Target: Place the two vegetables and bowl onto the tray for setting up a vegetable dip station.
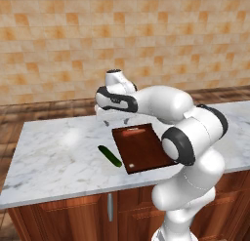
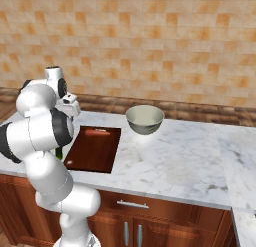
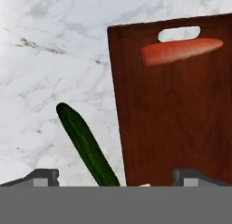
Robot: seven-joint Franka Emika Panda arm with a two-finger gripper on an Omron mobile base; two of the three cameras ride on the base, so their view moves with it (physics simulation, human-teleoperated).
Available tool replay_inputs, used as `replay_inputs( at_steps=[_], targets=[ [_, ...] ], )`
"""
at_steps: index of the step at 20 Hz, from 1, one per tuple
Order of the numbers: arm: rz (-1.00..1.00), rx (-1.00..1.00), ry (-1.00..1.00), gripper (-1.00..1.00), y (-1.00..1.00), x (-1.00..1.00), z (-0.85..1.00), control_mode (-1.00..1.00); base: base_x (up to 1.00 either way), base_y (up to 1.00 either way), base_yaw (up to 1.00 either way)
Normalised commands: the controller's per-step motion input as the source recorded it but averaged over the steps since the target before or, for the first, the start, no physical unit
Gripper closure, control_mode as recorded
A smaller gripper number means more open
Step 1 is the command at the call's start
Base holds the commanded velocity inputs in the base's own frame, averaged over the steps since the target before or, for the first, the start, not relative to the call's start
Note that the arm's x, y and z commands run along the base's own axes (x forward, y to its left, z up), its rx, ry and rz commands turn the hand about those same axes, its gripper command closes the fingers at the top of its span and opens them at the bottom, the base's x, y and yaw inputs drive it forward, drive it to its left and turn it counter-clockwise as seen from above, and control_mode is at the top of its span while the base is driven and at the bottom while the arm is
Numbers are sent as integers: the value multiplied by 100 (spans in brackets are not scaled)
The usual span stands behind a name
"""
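One marble counter carries everything. On it lies the dark reddish-brown tray, flat, its pale slot handle at the end toward the wall. The pale grey-green bowl stands on the bare counter, well apart from the tray, on the side away from the cucumber. The cucumber (long, dark green) lies on the marble just beside the tray's long edge, not on it. The carrot rests on the tray, crosswise just below the handle. The pincer hangs above cucumber and tray edge, jaws spread wide, holding nothing.
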Motion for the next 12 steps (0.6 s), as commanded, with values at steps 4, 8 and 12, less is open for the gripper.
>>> replay_inputs(
  at_steps=[4,8,12],
  targets=[
    [-10,3,0,-100,14,0,-35,-100,0,0,0],
    [-7,1,1,-100,22,0,-37,-100,0,0,0],
    [-4,1,0,-100,18,0,-34,-100,0,0,0]
  ],
)
